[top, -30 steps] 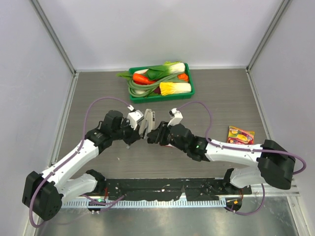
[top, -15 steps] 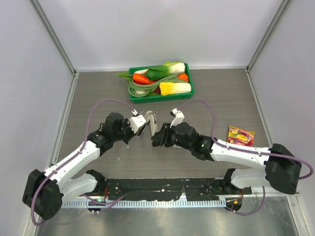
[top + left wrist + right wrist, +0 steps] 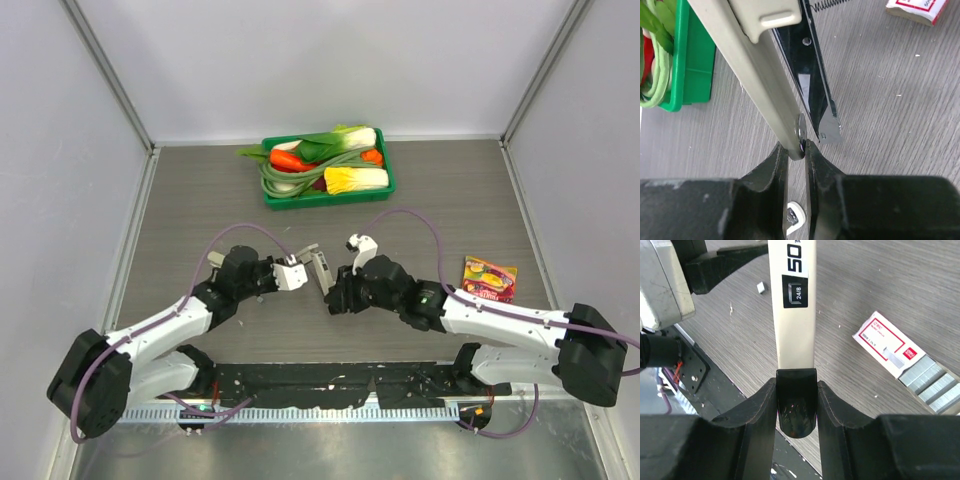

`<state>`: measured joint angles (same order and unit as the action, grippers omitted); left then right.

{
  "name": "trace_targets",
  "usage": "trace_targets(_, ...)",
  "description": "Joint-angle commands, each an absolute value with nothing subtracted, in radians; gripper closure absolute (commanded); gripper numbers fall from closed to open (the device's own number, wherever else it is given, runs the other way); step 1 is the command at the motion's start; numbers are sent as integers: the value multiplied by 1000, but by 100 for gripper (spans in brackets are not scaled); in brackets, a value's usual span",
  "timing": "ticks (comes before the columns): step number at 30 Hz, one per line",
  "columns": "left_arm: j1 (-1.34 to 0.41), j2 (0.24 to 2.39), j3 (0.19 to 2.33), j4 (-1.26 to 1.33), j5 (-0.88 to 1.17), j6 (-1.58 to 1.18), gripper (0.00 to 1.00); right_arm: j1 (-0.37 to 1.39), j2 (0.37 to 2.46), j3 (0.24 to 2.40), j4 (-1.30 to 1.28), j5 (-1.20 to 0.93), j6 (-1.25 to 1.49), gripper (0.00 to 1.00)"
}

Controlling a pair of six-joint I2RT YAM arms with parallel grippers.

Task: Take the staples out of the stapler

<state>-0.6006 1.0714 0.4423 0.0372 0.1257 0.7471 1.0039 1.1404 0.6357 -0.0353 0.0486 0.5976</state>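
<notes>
— The jaws?
— Left gripper (image 3: 796, 147) is pinched tight on the stapler (image 3: 322, 268) at the free tip of one arm. Right gripper (image 3: 796, 385) clamps the other end.
— And where's it sitting?
— Mid-table between them, sprung open. Green tray (image 3: 330, 199) at twelve o'clock, red-and-white box (image 3: 489, 275) at three.

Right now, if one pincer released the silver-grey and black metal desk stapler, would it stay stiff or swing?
Probably swing: the silver-grey and black metal desk stapler stands hinged open, its black lower arm splayed from the top arm. The left pincer pinches only the thin free end of one arm, so it may pivot. Its smooth metal looks somewhat slippery.
</notes>
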Motion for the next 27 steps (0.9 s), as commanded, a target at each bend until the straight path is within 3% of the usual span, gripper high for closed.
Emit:
trace_targets(1, -612, 1077, 396, 159, 75, 919, 98, 992, 1101, 621, -38, 86, 543, 99)
trace_targets(12, -615, 1086, 350, 270, 22, 985, 96, 1019, 1109, 551, -18, 98, 525, 99)
trace_targets(19, -618, 1068, 403, 212, 26, 914, 95, 1023, 1134, 574, 44, 110, 523, 99)
trace_targets(24, -634, 1060, 563, 5, 86, 711, 85, 1020, 1160, 684, 106, 234, 492, 99)
trace_targets(27, -634, 1060, 702, -246, 170, 492, 72, 999, 1218, 819, 155, 324, 474, 99)
